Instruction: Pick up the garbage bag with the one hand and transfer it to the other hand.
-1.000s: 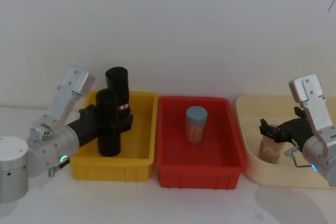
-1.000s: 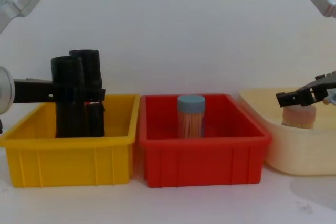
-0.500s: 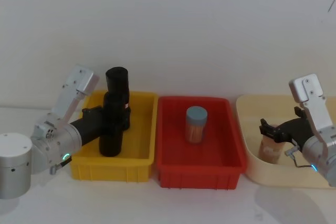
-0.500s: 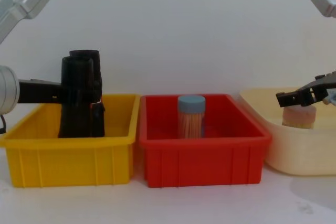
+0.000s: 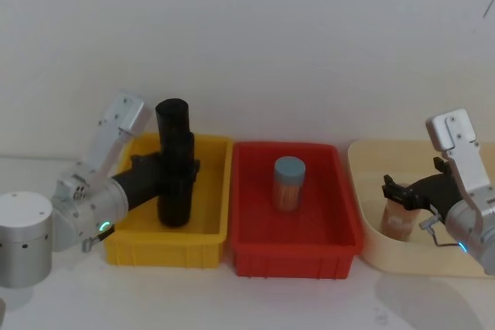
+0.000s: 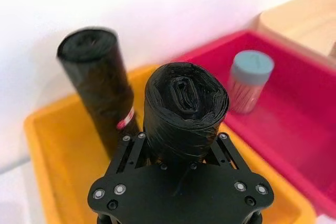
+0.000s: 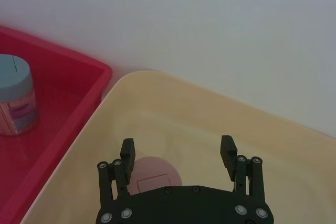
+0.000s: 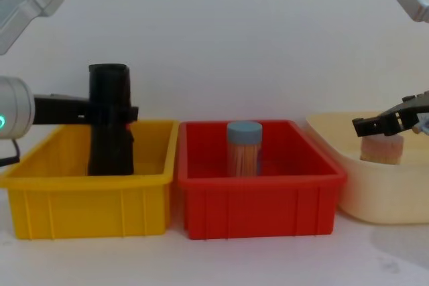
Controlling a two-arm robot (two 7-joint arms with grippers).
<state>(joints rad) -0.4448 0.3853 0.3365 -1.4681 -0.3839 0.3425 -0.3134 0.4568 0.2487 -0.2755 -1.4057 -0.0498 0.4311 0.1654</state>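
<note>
The garbage bag (image 6: 185, 109), a black roll, stands upright in the yellow bin (image 5: 166, 253), and my left gripper (image 6: 175, 142) is shut on its sides. In the head view the left gripper (image 5: 168, 174) reaches in from the left and holds the garbage bag (image 5: 176, 195) about mid-height. A second black roll (image 6: 100, 87) with a red-and-white label stands just behind it. From the chest the held roll (image 8: 110, 125) lines up with that one. My right gripper (image 5: 394, 189) hangs open over the cream tray (image 5: 418, 264), far from the roll.
A red bin (image 5: 298, 256) between the yellow bin and the cream tray holds a clear blue-lidded jar (image 5: 290, 183). A pinkish-brown jar (image 5: 398, 222) stands in the cream tray under the right gripper. White table surface lies in front of the bins.
My left gripper has moved to the right and closed on the black roll, and the roll now overlaps the second roll in the chest view. The right arm has not moved.
</note>
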